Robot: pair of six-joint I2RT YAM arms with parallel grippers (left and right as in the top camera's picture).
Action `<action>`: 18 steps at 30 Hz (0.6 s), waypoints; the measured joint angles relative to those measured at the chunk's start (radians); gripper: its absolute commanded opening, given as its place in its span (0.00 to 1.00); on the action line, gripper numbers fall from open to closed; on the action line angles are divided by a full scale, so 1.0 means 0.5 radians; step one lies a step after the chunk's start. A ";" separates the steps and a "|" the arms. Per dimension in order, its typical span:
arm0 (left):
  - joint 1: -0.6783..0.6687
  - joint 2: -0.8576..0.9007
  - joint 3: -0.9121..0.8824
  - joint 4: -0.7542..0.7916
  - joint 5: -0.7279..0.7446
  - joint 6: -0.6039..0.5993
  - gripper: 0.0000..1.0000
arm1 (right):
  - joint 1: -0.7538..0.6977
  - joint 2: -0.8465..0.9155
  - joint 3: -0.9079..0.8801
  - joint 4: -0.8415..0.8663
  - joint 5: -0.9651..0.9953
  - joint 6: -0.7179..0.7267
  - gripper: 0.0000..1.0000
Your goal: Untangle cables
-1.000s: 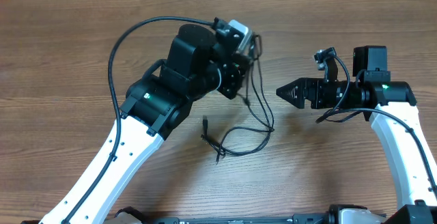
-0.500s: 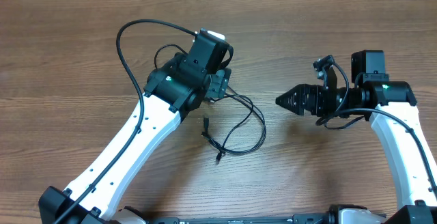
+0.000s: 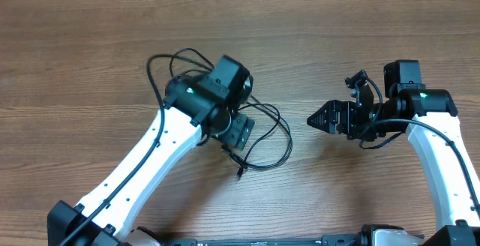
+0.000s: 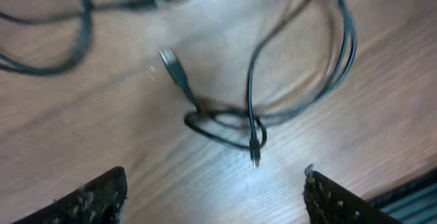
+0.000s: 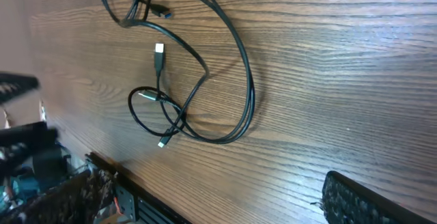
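Note:
The cables (image 3: 289, 145) lie loose on the wooden table as thin black cords, looped and crossed in a small knot (image 4: 225, 121). One silver-tipped plug (image 4: 174, 65) points away from the knot, and a smaller plug end (image 4: 255, 157) lies close to my left gripper (image 4: 215, 200). That gripper (image 3: 240, 133) hovers over the left part of the tangle, open and empty, its fingers (image 4: 95, 197) wide apart. My right gripper (image 3: 313, 119) is open to the right of the loop, apart from it. In the right wrist view the cables (image 5: 246, 94) lie ahead of the right gripper (image 5: 212, 207).
A thicker black wire (image 3: 169, 58) fixed to the left arm arches behind that arm. The table's front edge (image 5: 147, 200) runs some way below the tangle. Bare wood (image 3: 360, 43) surrounds the cables.
My left gripper has opened and let go of the cables it held raised, then swung left and down over the tangle. The cables have dropped flat onto the table. The right arm has barely moved.

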 measured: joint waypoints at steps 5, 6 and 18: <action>-0.024 0.000 -0.226 0.020 0.040 0.008 0.77 | 0.000 0.001 0.000 0.006 0.018 0.013 1.00; -0.024 0.001 -0.263 0.034 0.041 0.008 0.76 | 0.000 0.002 0.000 0.012 0.019 0.014 1.00; -0.024 0.001 -0.444 0.308 0.055 0.068 0.68 | 0.000 0.004 0.000 0.025 0.036 0.014 1.00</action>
